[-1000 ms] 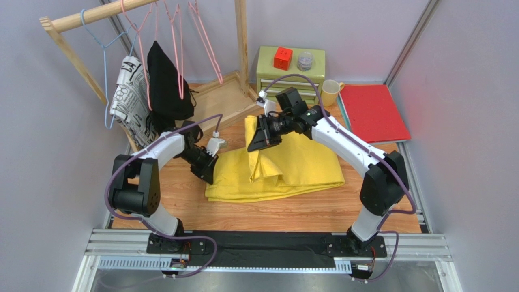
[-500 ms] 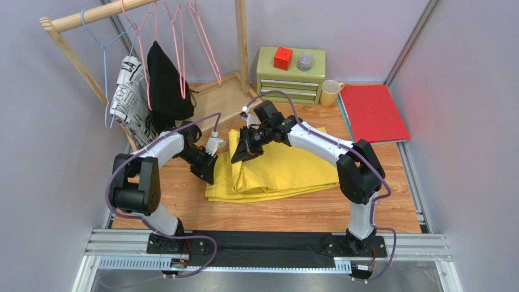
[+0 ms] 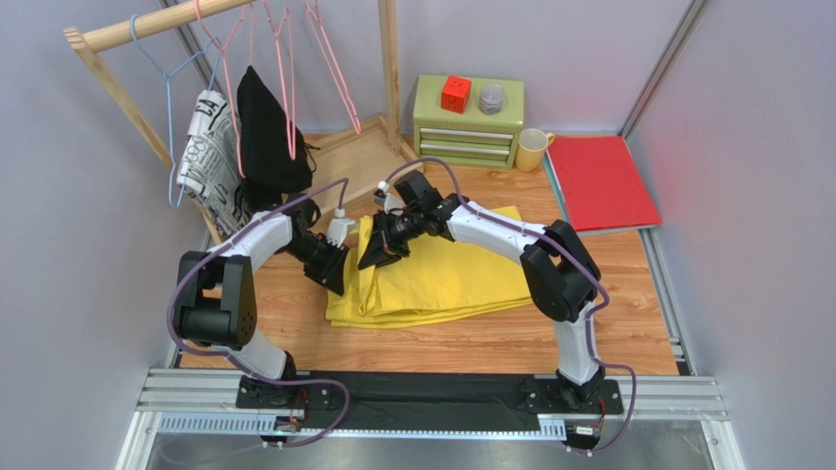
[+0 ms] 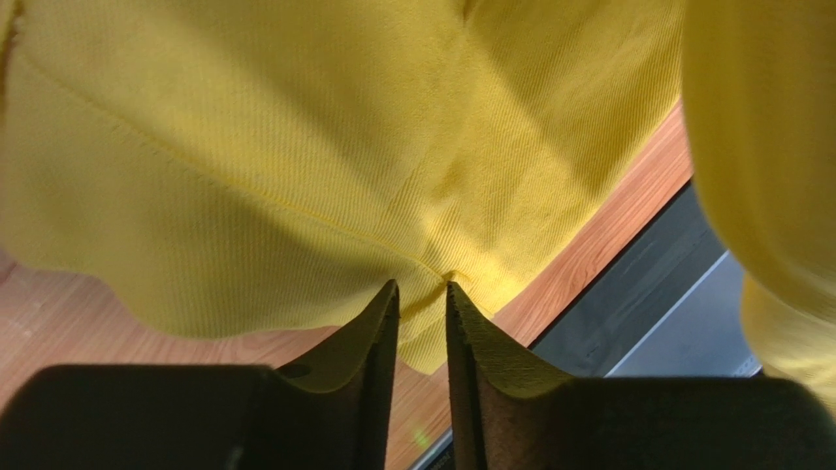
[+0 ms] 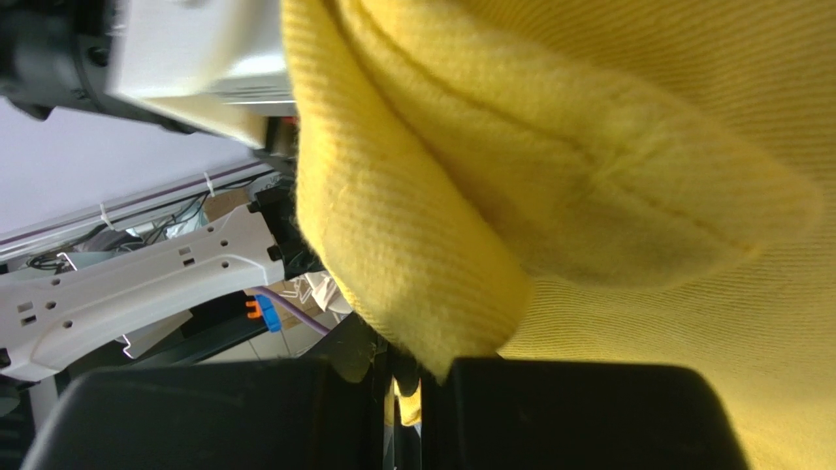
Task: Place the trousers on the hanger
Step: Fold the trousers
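top external view pretty much says it all: the yellow trousers lie folded on the wooden table, long axis running roughly left to right, and both arms are bunched at their left end. the left gripper is low at the left edge, and its wrist view shows the jaws nearly together but opening, with the cloth loose at their tips. the right gripper sits just beside it, a bit further back, jaws narrow too, with a thick fold pinched and draped over them. the free pink hanger hangs on the wooden rail, up behind and left of both jaws, well apart from the cloth. my guess is that end gets lifted up and back toward it next, and the left arm looks like the nearer 1 to the rail.
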`<state>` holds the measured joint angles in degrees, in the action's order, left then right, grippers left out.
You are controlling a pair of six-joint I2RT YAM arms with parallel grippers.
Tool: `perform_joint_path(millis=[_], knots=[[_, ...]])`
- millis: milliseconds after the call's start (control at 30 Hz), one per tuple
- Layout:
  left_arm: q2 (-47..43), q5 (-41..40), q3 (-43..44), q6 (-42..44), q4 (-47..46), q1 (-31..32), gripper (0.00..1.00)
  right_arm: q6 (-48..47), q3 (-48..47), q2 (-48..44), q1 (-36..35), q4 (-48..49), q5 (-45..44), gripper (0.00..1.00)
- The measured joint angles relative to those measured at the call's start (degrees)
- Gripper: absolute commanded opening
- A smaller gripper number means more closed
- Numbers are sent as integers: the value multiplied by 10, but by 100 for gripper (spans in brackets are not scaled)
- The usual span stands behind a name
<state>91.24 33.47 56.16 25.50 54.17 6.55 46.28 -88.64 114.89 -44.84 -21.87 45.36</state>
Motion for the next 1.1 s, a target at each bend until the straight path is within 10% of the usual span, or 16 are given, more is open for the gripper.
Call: perform_joint_path(millis=[67,200,267,600,867,1100], knots=[[-12,-6,0,-11,0,-6,35,10,-1,12,0,7,3,20],[-73,-29,9,-33,5,-24,42,30,-5,30,0,30,20,80],[-111,-44,21,-38,12,-37,44,29,-11,30,2,35,34,91],[-226,-50,48,7,59,-3,54,-245,0,-78,144,-159,73,75],[-97,-122,49,41,21,188,56,-536,26,-72,280,-358,-103,61],[15,-227,8,101,-40,256,49,-588,153,-44,288,-373,-193,67]])
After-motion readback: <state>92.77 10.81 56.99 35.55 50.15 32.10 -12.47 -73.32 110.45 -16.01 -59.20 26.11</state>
